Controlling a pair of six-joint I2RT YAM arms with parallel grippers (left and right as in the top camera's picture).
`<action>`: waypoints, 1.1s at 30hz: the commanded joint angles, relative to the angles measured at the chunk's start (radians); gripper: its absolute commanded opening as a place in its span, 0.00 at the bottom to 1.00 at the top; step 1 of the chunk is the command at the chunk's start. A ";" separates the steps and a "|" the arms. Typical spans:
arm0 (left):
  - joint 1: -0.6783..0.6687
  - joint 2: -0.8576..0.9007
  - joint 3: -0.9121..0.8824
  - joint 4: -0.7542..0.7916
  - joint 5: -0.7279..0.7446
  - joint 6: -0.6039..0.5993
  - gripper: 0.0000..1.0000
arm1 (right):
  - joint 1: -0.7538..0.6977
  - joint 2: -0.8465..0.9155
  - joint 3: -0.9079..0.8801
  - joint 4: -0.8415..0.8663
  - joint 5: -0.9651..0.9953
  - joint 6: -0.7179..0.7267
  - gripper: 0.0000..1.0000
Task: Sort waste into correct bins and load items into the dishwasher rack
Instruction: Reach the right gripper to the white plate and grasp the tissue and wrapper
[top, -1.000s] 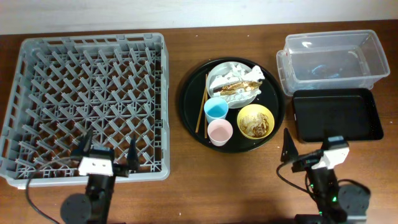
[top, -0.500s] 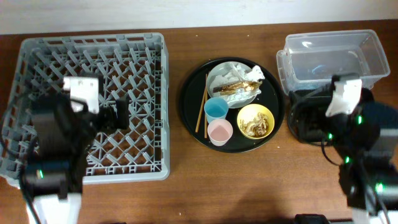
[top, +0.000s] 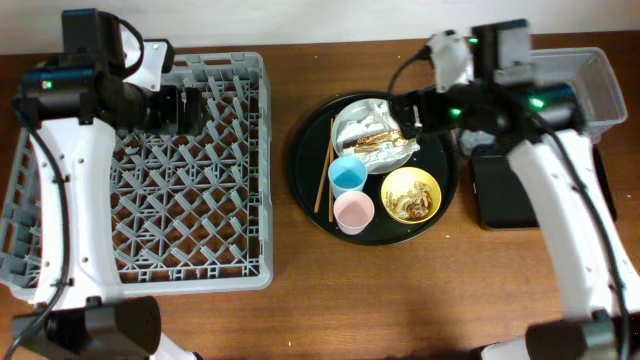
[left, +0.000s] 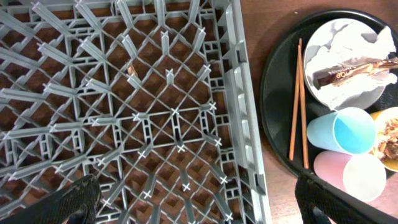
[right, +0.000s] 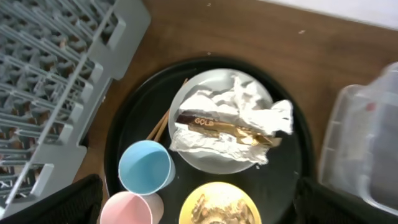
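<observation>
- Right tool (right: 199, 208): its two fingers are spread wide apart and hold nothing. It hovers above the round black tray (right: 134, 124) at the middle of the counter.
- Below it, on the far side of that tray, the white plate (right: 214, 163) carries a gold-brown wrapper (right: 227, 127) lying across a crumpled napkin (right: 249, 102).
- The wrapper is likely very light, thin and slick. It is best pinched across its narrow middle.
- The napkin looks soft and should compress, so a raised fold is the place to take it.
- The plate is rigid and probably breakable. Grip its rim only once it is emptied.
- The bins sit to the right: clear tub (right: 367, 143) far, shallow black tray (top: 495, 195) near.
- Left tool (left: 205, 202): also spread apart and empty, over the grey rack (left: 241, 106) on the left.
</observation>
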 joint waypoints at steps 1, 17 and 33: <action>0.004 0.039 0.026 0.000 0.013 0.016 0.99 | 0.010 0.097 0.018 0.006 -0.045 -0.014 0.98; 0.004 0.052 0.023 0.002 0.015 0.016 0.99 | 0.150 0.394 0.016 0.177 0.501 0.911 0.93; 0.004 0.064 0.023 -0.002 0.014 0.016 0.99 | 0.153 0.612 0.016 0.291 0.439 0.997 0.90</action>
